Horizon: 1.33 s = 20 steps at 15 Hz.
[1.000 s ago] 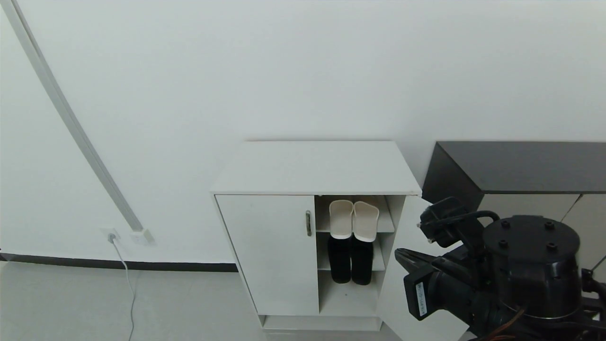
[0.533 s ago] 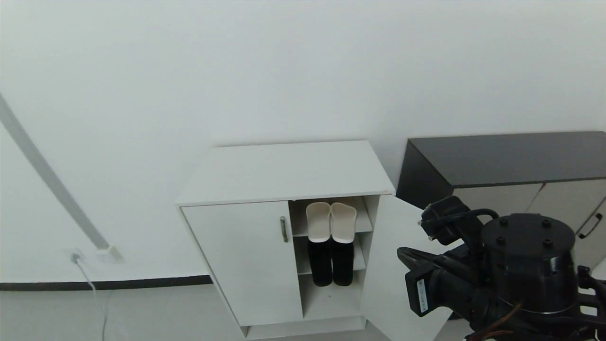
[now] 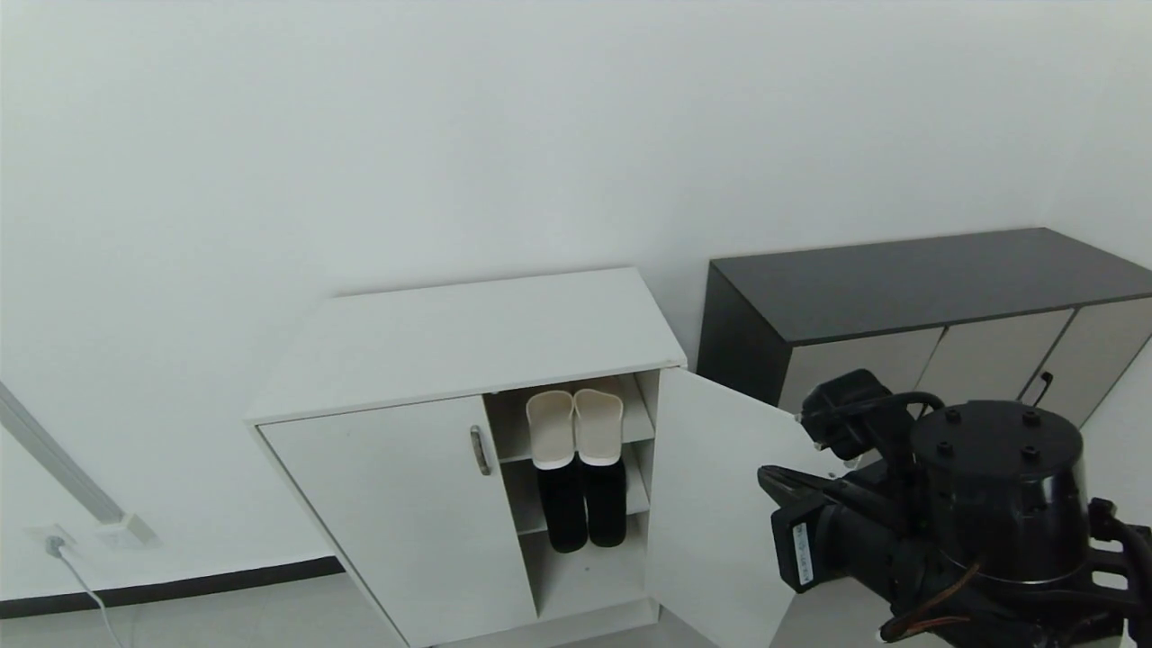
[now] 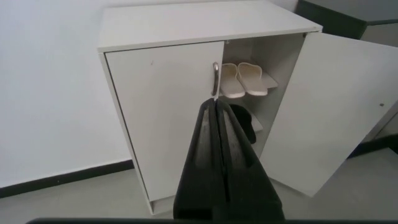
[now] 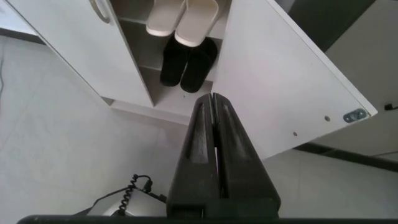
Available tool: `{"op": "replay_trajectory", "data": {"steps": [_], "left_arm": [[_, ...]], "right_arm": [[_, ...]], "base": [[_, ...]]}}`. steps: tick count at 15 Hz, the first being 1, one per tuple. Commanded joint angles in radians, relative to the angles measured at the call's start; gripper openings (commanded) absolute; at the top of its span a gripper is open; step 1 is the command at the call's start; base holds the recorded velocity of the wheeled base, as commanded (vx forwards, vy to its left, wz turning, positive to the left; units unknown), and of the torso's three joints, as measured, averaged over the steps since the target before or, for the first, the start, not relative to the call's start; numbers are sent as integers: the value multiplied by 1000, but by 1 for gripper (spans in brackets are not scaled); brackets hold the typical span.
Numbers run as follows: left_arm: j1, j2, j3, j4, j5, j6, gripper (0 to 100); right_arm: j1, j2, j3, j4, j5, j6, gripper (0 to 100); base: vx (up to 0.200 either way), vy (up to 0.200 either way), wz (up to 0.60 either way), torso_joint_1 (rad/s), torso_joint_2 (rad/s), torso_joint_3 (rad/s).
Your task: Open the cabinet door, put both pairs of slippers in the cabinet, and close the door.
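Note:
The white cabinet (image 3: 468, 333) stands against the wall with its right door (image 3: 720, 504) swung open and its left door (image 3: 405, 522) closed. A white pair of slippers (image 3: 576, 427) lies on the upper shelf, and a black pair (image 3: 585, 513) on the shelf below. My right gripper (image 3: 765, 475) hangs in front of the open door, shut and empty. In the right wrist view its tip (image 5: 213, 96) is over the open door's lower hinge corner. My left gripper (image 4: 214, 102) is shut and empty, facing the left door's handle (image 4: 216, 78) from a distance.
A dark sideboard (image 3: 918, 288) stands right of the cabinet, close behind the open door. A wall outlet with a cable (image 3: 54, 544) and a conduit (image 3: 54, 459) are at the far left. Bare floor lies before the cabinet. A coiled cable (image 5: 134, 190) hangs below my right arm.
The head camera has swung to the right, so the cabinet sits farther left in the picture and more of the sideboard shows. The slippers and door keep their places.

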State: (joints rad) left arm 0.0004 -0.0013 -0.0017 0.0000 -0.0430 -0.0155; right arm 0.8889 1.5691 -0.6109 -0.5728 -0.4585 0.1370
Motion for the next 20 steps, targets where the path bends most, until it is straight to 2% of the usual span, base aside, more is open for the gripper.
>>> {"op": "replay_trajectory", "data": {"steps": [1, 5, 8, 12, 15, 20], "left_arm": [[0, 1, 0, 0, 0, 0, 0], [0, 1, 0, 0, 0, 0, 0], [0, 1, 0, 0, 2, 0, 0], [0, 1, 0, 0, 0, 0, 0], [0, 1, 0, 0, 0, 0, 0], [0, 1, 0, 0, 0, 0, 0]], "right_arm": [[-5, 9, -1, -1, 0, 0, 0], [-47, 42, -17, -1, -5, 0, 0], [-171, 120, -69, -39, 4, 7, 0], [-369, 278, -224, -42, 44, 59, 0], [-449, 413, -349, -36, 54, 62, 0], [-530, 529, -449, -41, 67, 102, 0]], "base": [[0, 0, 0, 0, 0, 0], [-200, 0, 0, 7, 5, 0], [0, 0, 0, 0, 0, 0], [0, 0, 0, 0, 0, 0], [0, 0, 0, 0, 0, 0], [0, 0, 0, 0, 0, 0]]}}
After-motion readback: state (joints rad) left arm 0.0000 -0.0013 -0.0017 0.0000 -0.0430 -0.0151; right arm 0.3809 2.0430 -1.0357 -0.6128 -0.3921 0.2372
